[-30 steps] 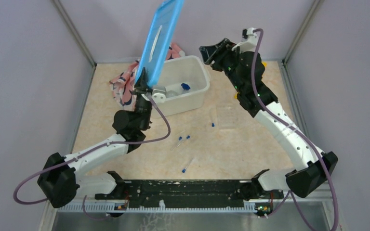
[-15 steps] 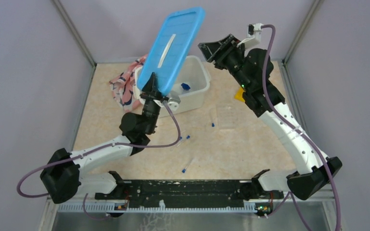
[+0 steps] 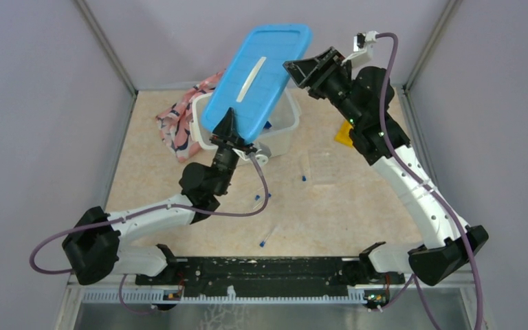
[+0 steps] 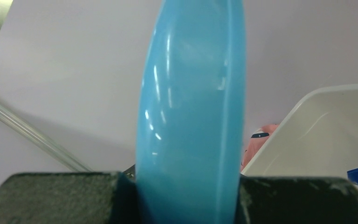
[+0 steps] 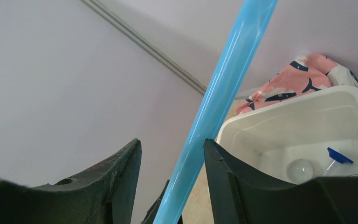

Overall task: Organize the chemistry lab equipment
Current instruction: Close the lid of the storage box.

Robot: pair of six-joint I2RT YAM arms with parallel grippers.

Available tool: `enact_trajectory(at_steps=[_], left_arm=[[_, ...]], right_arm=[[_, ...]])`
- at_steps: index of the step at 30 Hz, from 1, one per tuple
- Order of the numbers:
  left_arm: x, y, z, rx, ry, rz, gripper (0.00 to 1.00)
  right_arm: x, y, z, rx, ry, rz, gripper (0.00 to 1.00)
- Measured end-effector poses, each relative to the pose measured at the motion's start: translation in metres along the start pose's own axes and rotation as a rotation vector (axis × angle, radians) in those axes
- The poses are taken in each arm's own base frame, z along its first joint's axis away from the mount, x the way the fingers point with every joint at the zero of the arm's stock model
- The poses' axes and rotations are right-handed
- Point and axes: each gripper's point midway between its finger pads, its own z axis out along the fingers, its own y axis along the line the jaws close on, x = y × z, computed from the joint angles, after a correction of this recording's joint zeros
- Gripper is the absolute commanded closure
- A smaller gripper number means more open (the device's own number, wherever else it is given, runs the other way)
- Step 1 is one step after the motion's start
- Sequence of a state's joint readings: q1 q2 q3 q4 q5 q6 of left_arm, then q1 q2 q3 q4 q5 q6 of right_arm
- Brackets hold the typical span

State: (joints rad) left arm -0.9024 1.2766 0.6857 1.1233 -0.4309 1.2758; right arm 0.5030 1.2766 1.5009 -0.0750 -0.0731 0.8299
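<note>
Swung lower and rightward since a second ago, the blue lid point(image 3: 258, 79) tilts over the white bin point(image 3: 285, 127), its low edge clamped in the left gripper point(image 3: 227, 127). The right gripper point(image 5: 171, 144) stands open, its fingers straddling the lid's edge. Blue-capped tubes point(image 3: 303, 172) lie on the table point(image 3: 357, 206); the whitish ball point(image 5: 300, 170) sits in the bin.

It was a robotics lab cell: lilac panels point(image 3: 41, 103) in metal framing point(image 3: 106, 45) enclosed a beige table point(image 3: 357, 213), left arm point(image 3: 151, 214) and right arm point(image 3: 412, 189) bolted on
</note>
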Motion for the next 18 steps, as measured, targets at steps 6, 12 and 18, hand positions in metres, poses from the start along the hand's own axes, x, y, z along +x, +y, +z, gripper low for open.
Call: enact_trajectory(at_steps=[6,12,18], left_arm=[[-0.004,-0.001,-0.001,0.004,-0.006,0.034,1.0],[-0.008,0.0,-0.001,-0.009,-0.015,0.06,1.0],[-0.015,-0.002,-0.001,-0.016,-0.042,0.072,1.0]], right_arm=[[-0.004,-0.004,0.0,-0.002,0.007,0.025,0.48],[-0.006,-0.019,-0.001,0.025,0.005,0.039,0.48],[0.0,-0.037,-0.003,0.067,0.024,0.05,0.48]])
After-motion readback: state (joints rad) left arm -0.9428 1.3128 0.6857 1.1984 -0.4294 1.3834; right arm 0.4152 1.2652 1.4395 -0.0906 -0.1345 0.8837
